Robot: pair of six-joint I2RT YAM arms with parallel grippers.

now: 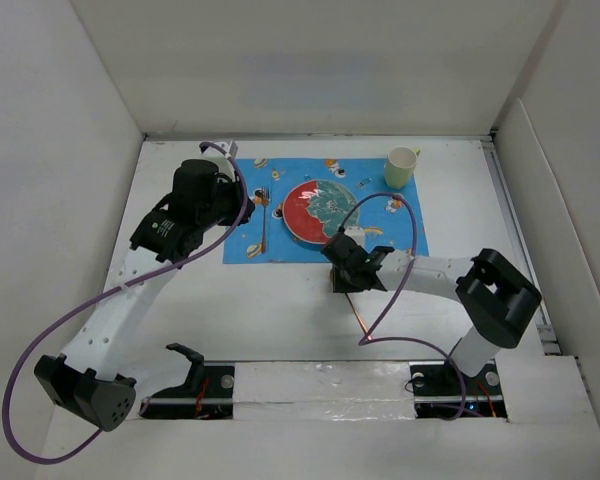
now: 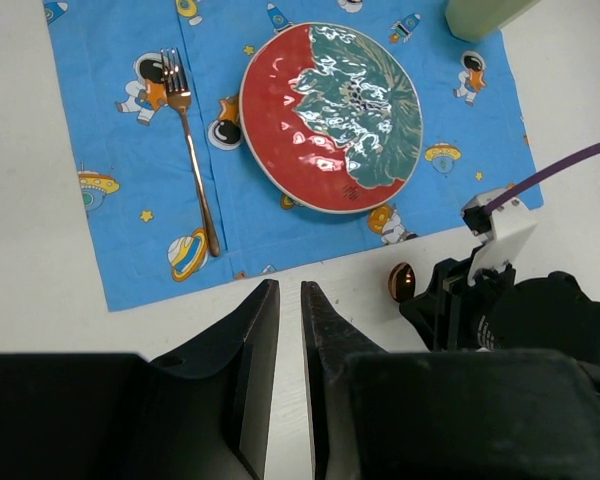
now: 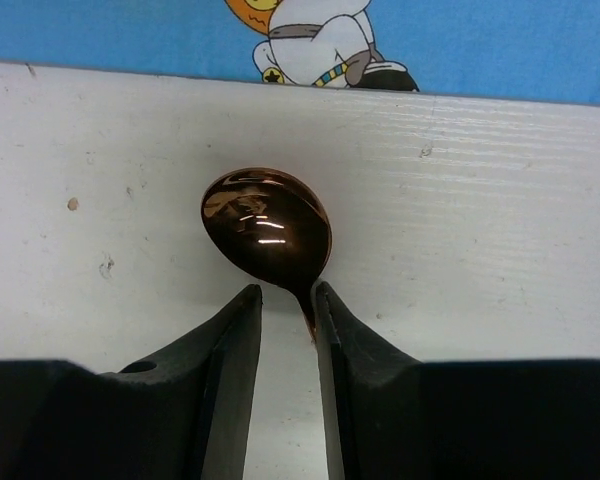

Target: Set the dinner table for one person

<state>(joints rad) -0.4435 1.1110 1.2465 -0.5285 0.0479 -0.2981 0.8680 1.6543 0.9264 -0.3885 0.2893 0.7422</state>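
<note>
White panels walled in the dinner table [image 1: 280, 320], a matte white surface filling the whole workspace, with both arm bases at its near edge. On its far half, about midway between left and right, lay a blue space-print placemat [image 1: 290, 250]. At the placemat's centre I saw a round red and green plate [image 1: 318, 211]. A pale green cup [image 1: 401, 166] stood at the placemat's far right corner, and a copper fork [image 1: 264, 220] lay left of the plate, tines toward the far edge.

I had the left gripper [image 2: 289, 288] by the placemat's left edge, its jaws a narrow slit with nothing in them. The right gripper [image 3: 286, 292] sat just off the placemat's near edge, jaws slightly apart around the neck of a copper spoon [image 3: 267, 227], whose bowl lay on bare table.
</note>
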